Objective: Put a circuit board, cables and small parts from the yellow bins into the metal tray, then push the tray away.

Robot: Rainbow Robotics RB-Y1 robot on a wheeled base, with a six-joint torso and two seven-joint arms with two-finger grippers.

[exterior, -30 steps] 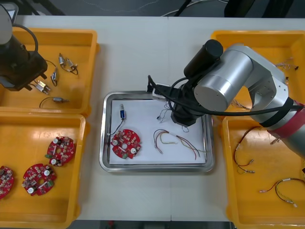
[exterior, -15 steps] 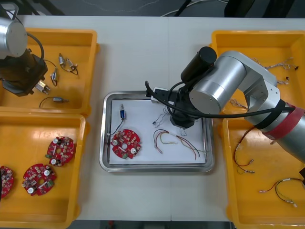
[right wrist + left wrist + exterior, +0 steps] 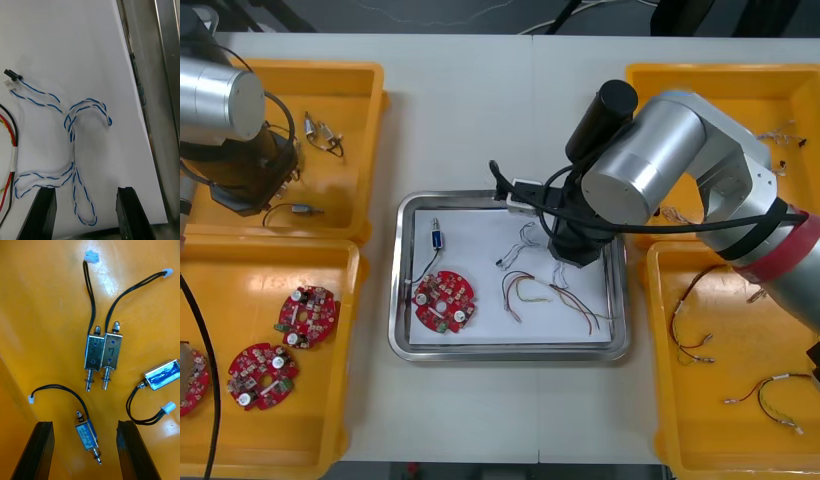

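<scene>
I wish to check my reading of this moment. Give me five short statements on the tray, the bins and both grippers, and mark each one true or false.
1. The right gripper is open over the metal tray, and the blue and white cable lies ungripped on the tray's white inside. True.
2. The circuit board in the tray lies beside the tray's right wall. False: it lies near the left wall.
3. The left gripper is shut on a part. False: it is open above the small metal parts in the far left yellow bin.
4. A red and yellow cable lies in the tray. True.
5. The tray holds no metal part. False: one small metal part lies beyond the board.
</scene>
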